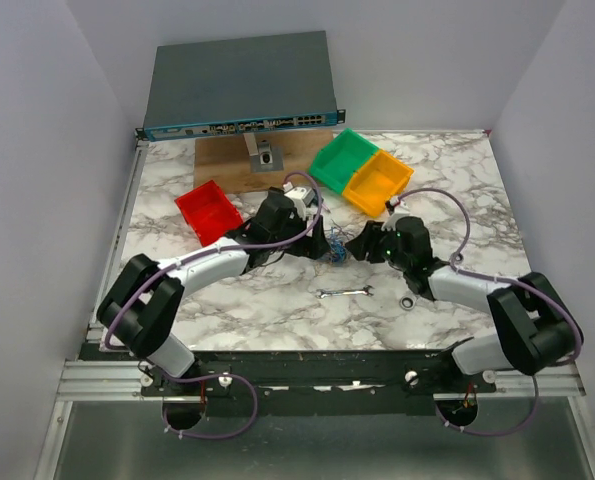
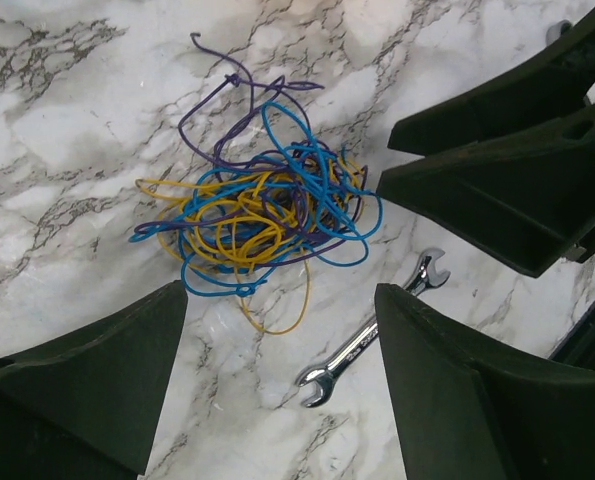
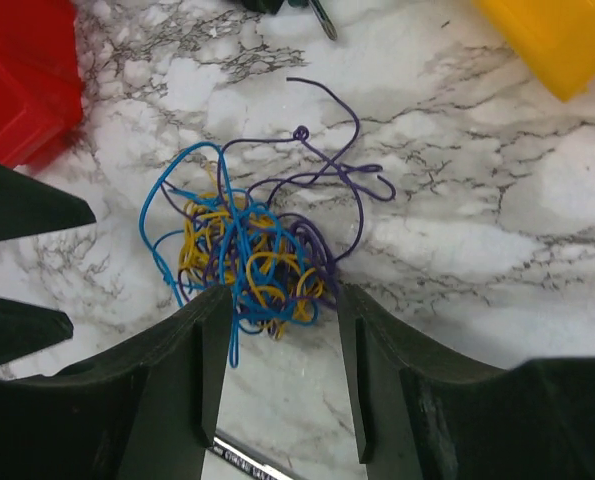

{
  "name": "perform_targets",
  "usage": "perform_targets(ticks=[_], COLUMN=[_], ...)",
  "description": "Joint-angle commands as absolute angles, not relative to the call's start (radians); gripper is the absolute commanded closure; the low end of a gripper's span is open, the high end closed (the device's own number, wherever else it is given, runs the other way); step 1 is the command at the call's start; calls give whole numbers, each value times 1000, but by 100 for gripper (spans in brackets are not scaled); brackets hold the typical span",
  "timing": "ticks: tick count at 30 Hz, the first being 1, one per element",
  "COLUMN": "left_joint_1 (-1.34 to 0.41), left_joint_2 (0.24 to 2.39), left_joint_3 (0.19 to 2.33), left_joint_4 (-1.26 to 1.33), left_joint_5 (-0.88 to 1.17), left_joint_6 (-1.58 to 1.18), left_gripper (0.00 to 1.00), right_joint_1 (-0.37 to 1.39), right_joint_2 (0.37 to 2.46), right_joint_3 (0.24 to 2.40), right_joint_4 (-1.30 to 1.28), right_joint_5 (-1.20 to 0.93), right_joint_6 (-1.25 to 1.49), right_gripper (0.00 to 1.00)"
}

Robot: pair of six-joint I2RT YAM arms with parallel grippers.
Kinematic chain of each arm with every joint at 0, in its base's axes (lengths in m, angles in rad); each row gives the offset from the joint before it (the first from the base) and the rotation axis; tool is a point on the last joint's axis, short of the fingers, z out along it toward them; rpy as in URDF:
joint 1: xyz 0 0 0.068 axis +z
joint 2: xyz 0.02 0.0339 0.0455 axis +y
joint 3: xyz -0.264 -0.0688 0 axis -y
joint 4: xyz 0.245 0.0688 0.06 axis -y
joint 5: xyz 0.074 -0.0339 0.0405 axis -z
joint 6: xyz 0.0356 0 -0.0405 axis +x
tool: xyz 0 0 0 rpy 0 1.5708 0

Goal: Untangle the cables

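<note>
From above: cables [image 1: 331,248] down on marble, between left gripper [image 1: 310,243] and right gripper [image 1: 356,245]. Left wrist: jaws spread wide, holding nothing; cables just ahead of fingertips, wrench [image 2: 362,345] nearer right fingertip. Right wrist: jaws parted, not clenched; near edge of cables between fingertips.

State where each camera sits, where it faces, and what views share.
Top external: above and behind the bases, looking down on the table; both arms show.
Left wrist: on the left arm, looking down past the left tool at the cables; right tool opposite.
Right wrist: on the right arm, looking down at the cables at its fingertips.
All share the cables; top and left wrist share the wrench.
</note>
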State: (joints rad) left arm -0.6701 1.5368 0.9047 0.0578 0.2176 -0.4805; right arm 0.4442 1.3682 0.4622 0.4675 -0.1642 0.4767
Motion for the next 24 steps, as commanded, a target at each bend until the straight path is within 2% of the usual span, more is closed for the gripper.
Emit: perform_targets(ticks=[1, 2, 4, 5, 6, 8, 14, 18, 21, 24], left_joint_1=[-676, -676, -675, -675, -675, -675, -675, -675, -676, -675], left_joint_2=[1574, 1574, 1587, 1597, 1612, 1651, 1726, 1765, 1828, 1872], left_joint_3=[884, 875, 895, 911, 933, 985, 1073, 1112, 1176, 1211], left_joint_4=[89, 94, 68, 44, 20, -48, -161, -208, -277, -298], left_joint_5=[158, 153, 160, 169, 175, 175, 152, 137, 135, 183], left_joint_6=[-486, -482, -471, -465, -461, -454, -439, -437, -439, -439], left_gripper=[23, 23, 23, 23, 22, 22, 23, 25, 31, 45], right_joint_1=[451, 451, 451, 451, 451, 451, 451, 451, 451, 451], right_joint_2=[1499, 1525, 1573, 1586, 1590, 1566, 1404, 1401, 1417, 1417], right_joint_3=[527, 528, 543, 547, 546, 538, 452, 451, 469, 482], right_joint_4=[514, 528, 523, 524, 536, 552, 570, 578, 569, 549], right_joint_5=[-212, -206, -214, -227, -246, -257, -148, -155, -153, -125], right_joint_6=[485, 492, 488, 490, 493, 496, 483, 491, 497, 499], right_gripper=[45, 45, 55, 66, 84, 97, 99, 99, 99, 99])
